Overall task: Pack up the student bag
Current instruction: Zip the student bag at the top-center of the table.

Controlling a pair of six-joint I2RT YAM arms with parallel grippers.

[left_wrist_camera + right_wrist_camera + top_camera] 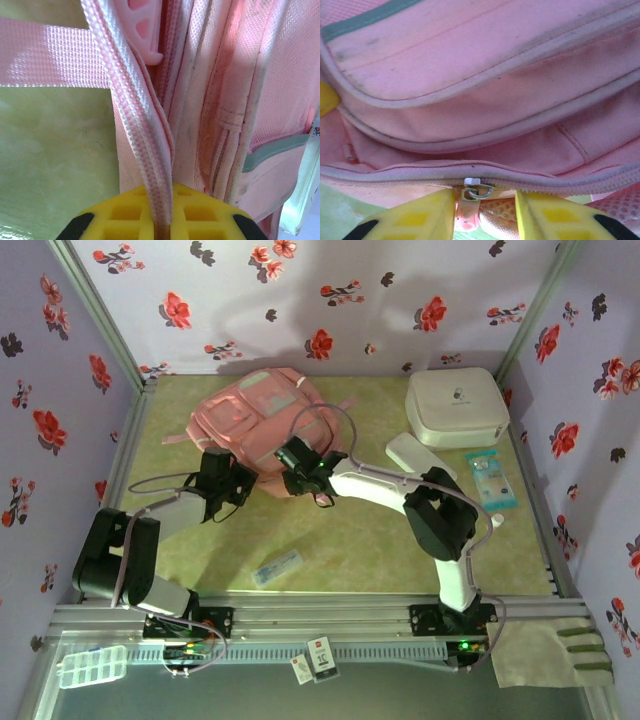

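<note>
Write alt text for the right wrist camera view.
The right gripper, its yellow fingers apart, straddles the pink zipper pull hanging from the zip of the pink student bag. The bag's piped front pockets rise above the zip.

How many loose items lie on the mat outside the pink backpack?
5: white hard case far right; white flat oblong item just in front of it; blue packet at the right edge; small white round item just in front of that; clear slim packet near centre front. The right arm may hide others.

Top camera overhead, facing down; both wrist cameras pressed close, sharing student bag (255, 425).
</note>
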